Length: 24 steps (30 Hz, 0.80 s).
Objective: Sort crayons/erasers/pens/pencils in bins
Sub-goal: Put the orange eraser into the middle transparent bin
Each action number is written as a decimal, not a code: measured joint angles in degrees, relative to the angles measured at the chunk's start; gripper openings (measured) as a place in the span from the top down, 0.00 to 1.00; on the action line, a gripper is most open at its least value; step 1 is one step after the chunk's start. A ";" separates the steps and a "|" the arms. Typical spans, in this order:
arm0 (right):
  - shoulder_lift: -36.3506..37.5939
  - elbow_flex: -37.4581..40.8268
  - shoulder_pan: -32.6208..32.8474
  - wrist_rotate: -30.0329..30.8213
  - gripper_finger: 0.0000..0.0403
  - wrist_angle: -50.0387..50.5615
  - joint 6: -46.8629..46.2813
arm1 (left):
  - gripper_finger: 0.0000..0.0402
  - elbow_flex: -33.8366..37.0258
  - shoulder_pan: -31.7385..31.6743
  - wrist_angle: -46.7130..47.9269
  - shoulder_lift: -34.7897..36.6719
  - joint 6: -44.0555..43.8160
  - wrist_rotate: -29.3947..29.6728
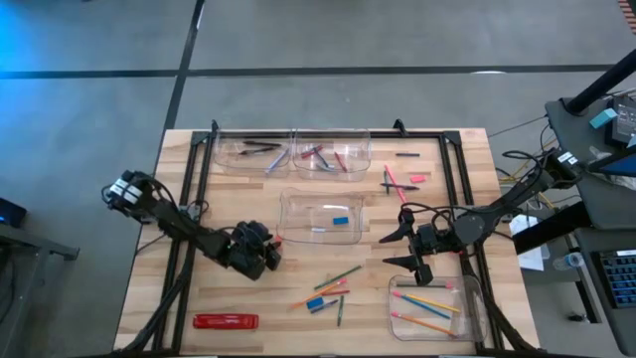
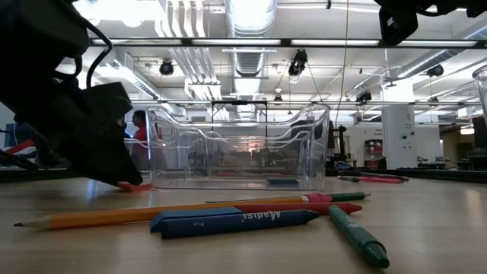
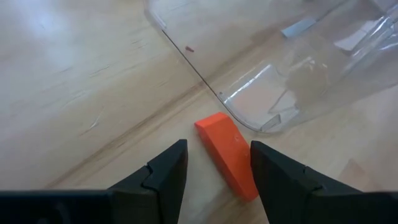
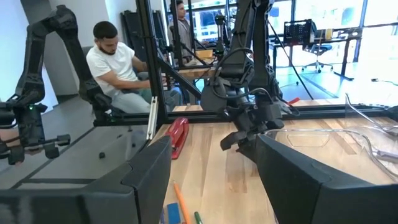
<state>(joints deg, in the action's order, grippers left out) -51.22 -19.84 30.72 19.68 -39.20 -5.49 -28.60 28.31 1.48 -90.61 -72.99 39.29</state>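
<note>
Pale wood is filling my screen, the table (image 1: 248, 298) carrying four clear bins: two are sitting side by side at the far edge, one (image 1: 253, 152) holding dark pens and its neighbour (image 1: 332, 152) holding crayons, a third (image 1: 320, 219) is lying in the middle with a blue eraser (image 1: 340, 220) inside, and the fourth (image 1: 435, 308) is sitting at the near right corner with pencils in it. I am watching the left gripper (image 3: 214, 165) hanging low by the middle bin's near left corner, its fingers standing apart on either side of an orange-red eraser (image 3: 227, 154) that is lying on the wood just outside the bin wall; I cannot tell whether the pads are touching it. The right gripper (image 1: 404, 249) is hovering between the middle bin and the pencil bin, its jaws spread wide and holding nothing. A flat red pack (image 1: 226, 321) is lying near the front left. Loose pencils and a blue crayon (image 1: 316, 303) are lying scattered in front of the middle bin, and a few more sticks and a pink eraser (image 1: 417, 179) are lying at the far right.
</note>
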 joint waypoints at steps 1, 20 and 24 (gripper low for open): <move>0.00 0.00 0.00 0.00 0.46 0.02 -0.01 | 0.60 0.00 -0.02 0.02 -0.02 0.00 -0.28; 0.00 0.00 0.01 -0.02 0.46 0.00 0.14 | 0.60 -0.03 0.00 1.59 -0.06 0.00 -5.06; 0.00 0.01 0.00 -0.02 0.46 0.02 0.17 | 0.60 -0.02 -0.19 1.62 -0.07 0.00 -5.15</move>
<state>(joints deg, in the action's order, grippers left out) -51.22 -19.83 30.72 19.66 -39.18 -5.32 -28.62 28.12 3.09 -90.68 -72.99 34.14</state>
